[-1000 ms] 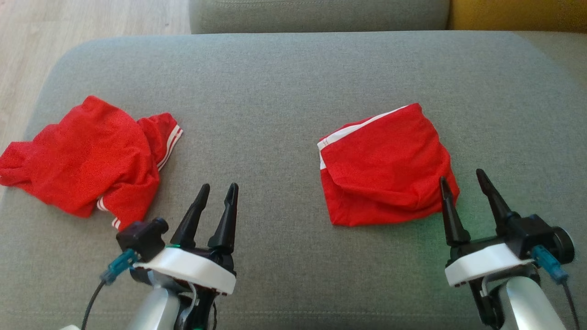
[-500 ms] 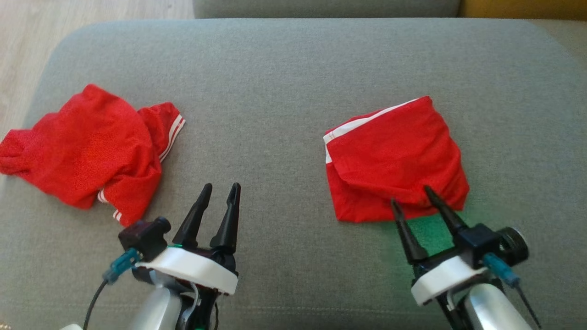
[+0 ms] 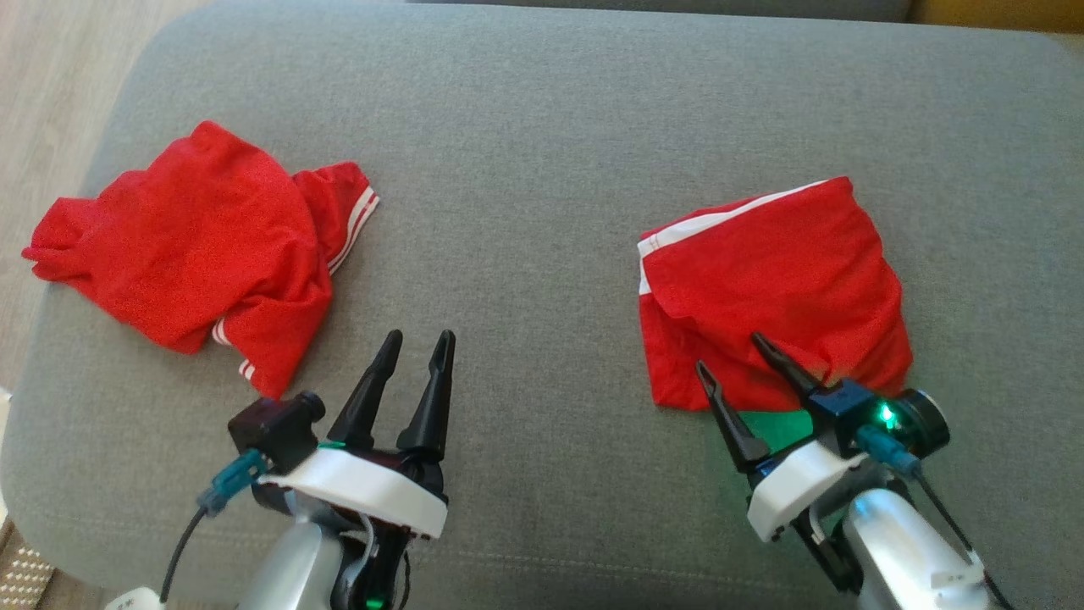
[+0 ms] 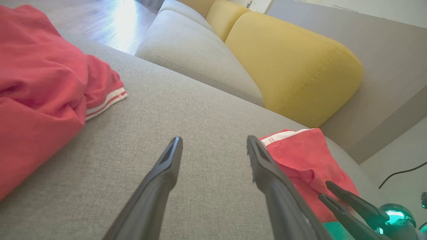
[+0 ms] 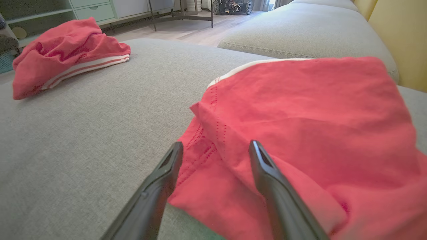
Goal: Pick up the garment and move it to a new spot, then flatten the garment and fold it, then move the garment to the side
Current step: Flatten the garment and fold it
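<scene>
We see the folded garment, red with a white band, lying on the grey sofa cushion toward 3 o'clock in the head view. The right fingers are spread and released at its 6 o'clock hem, pointing toward 11 o'clock. One tip is over the red cloth and the other is at the hem's 7 o'clock corner. They grasp nothing, and we cannot tell whether they touch the fabric. The left fingers are also released and empty, over bare cushion near 6 o'clock, pointing toward 12. At 9 o'clock, well apart from the folded piece, lies a crumpled garment, also red with white stripes. Wood floor shows beyond the cushion at 10 o'clock.
</scene>
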{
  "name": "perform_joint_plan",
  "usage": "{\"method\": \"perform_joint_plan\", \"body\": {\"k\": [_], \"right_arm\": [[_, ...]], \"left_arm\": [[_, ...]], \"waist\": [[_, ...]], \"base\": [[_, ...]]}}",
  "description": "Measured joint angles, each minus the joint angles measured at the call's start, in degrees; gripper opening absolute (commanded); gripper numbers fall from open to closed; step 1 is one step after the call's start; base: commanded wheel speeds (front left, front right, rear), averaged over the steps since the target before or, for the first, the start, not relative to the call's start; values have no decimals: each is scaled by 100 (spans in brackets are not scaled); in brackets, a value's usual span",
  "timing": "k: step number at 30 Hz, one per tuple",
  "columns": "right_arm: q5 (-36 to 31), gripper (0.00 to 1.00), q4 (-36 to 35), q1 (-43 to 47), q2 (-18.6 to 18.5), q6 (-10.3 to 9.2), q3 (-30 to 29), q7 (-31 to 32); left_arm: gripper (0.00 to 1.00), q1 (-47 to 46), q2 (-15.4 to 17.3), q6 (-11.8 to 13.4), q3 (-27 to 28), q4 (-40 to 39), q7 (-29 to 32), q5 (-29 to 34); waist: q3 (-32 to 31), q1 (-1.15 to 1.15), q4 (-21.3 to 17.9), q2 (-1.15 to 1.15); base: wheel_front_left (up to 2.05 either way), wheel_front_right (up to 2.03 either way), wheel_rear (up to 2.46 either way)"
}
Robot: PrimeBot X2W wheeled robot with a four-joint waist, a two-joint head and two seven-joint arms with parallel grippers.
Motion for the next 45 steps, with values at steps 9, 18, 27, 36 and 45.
{"method": "perform_joint_plan", "body": {"k": [9,18,27,36,45], "right_arm": [[-324,100,459,-245,45,0,-270,-3],[-378,100,764,-505,75,0,-377,3],[-413,67,966,-565,207,0,-692,-9],[-191,43,951,-627,225,0,-745,-57],[47,100,708,-615,189,0,-734,-33]], "left_arm": [[100,-2,0,0,-19,0,0,0],[100,-105,0,0,-15,0,0,0],[100,-133,0,0,-14,0,0,0],[100,-133,0,0,-14,36,0,0],[100,-131,0,0,-9,40,0,0]], "waist": [[90,0,105,0],[204,0,130,0],[240,0,135,0],[153,0,101,0],[62,0,31,0]], "base": [[0,0,0],[0,0,0],[0,0,0],[0,0,0],[0,0,0]]}}
